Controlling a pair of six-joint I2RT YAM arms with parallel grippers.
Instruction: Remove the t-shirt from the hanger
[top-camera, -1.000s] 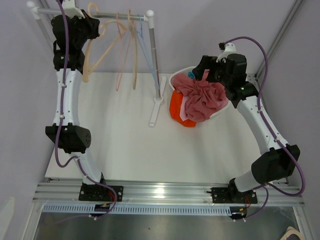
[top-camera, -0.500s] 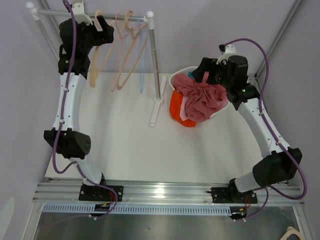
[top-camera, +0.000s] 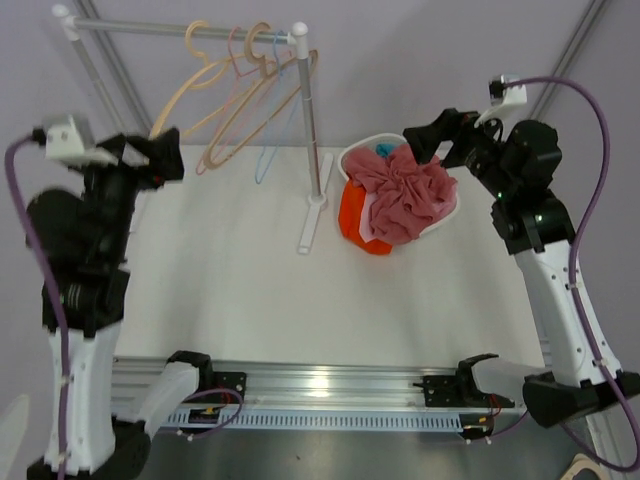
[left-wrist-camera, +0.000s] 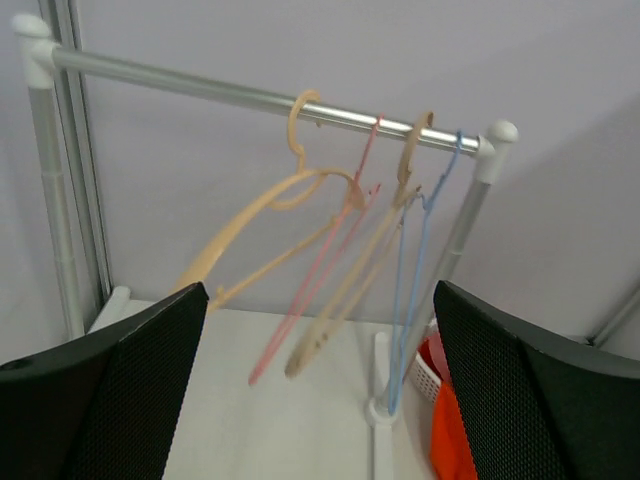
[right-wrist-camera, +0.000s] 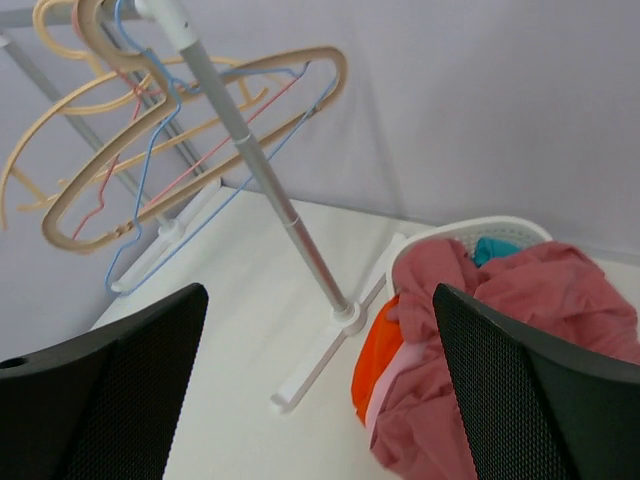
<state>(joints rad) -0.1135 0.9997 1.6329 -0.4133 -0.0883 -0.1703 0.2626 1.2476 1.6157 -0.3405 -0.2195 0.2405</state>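
While the pink t-shirt (top-camera: 405, 195), apparently hanger-free, fills the white basket (top-camera: 352, 158), right gripper (top-camera: 428, 140) gapes at its twelve o'clock; left gripper (top-camera: 160, 160) gapes at nine.

Room: we see plain lilac walls (top-camera: 420, 50) | white tabletop (top-camera: 250, 290) | aluminium rail (top-camera: 330, 380) along its near edge | soft even light

The shirt (top-camera: 405, 195) is dusky rose, off its hanger and crumpled into a loose heap on other clothes in a basket (right-wrist-camera: 505, 224). It lies just below and ahead of the right claw (right-wrist-camera: 320, 290), toward that claw's right finger. Four bare hangers (left-wrist-camera: 310, 350), two beige, one pink and one blue, hook over a rail (left-wrist-camera: 200, 88) ahead of and above the left claw (left-wrist-camera: 320, 290). They hang bunched together and tilted, their lower ends toward its left finger.
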